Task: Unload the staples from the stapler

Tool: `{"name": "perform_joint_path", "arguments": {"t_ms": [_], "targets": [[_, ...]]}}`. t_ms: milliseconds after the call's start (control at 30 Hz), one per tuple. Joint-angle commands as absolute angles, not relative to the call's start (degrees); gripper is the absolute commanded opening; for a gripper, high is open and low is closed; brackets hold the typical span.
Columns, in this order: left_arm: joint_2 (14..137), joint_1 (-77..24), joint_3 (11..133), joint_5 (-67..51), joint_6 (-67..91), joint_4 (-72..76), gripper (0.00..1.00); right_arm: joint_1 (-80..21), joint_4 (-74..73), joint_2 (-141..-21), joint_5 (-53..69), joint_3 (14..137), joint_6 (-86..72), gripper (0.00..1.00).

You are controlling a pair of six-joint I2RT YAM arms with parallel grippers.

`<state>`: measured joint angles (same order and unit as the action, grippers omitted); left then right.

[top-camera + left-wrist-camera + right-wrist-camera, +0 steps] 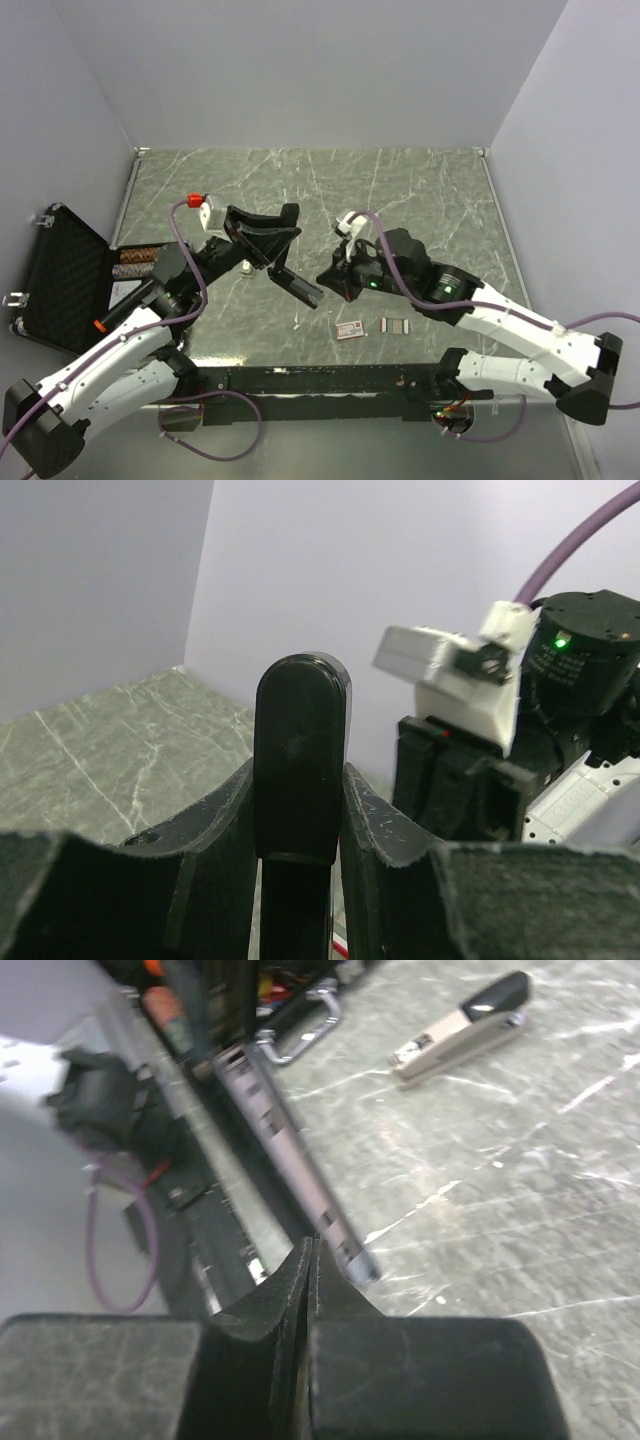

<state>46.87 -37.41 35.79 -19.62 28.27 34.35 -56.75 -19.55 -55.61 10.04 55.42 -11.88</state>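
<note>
My left gripper [277, 238] is shut on the black stapler [290, 278] and holds it above the table, its long end slanting down to the right. In the left wrist view both fingers [372, 830] press the stapler's rounded black end [300, 750]. My right gripper [333, 275] is shut, its tips at the stapler's lower end. In the right wrist view its closed tips [308, 1250] lie just clear of the stapler's silvery metal rail [295, 1160]; I cannot tell whether anything is pinched. Two short grey staple strips [396, 325] lie on the table near the front.
A small red-and-white box [351, 329] lies left of the strips. An open black case [62, 275] sits at the table's left edge. A second, silver-and-black stapler [465, 1025] lies on the marble top [420, 200]. Grey walls close three sides.
</note>
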Motion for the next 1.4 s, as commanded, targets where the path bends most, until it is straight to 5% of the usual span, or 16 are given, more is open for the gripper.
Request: {"name": "perform_joint_path", "arguments": {"t_ms": [0,667,1367], "targets": [[46.93,-37.71,38.23,-18.20,28.65,37.18,0.01,-57.04,-15.66,-60.20,2.82,57.22,-12.74,0.00],[49.48,-37.97,38.58,-4.49,26.81,28.66,0.01,-57.04,4.21,-71.89,2.98,47.82,-21.35,0.00],[56.25,-37.97,41.13,3.34,26.81,21.88,0.01,-57.13,29.35,-86.66,19.95,41.75,-35.15,0.00]]}}
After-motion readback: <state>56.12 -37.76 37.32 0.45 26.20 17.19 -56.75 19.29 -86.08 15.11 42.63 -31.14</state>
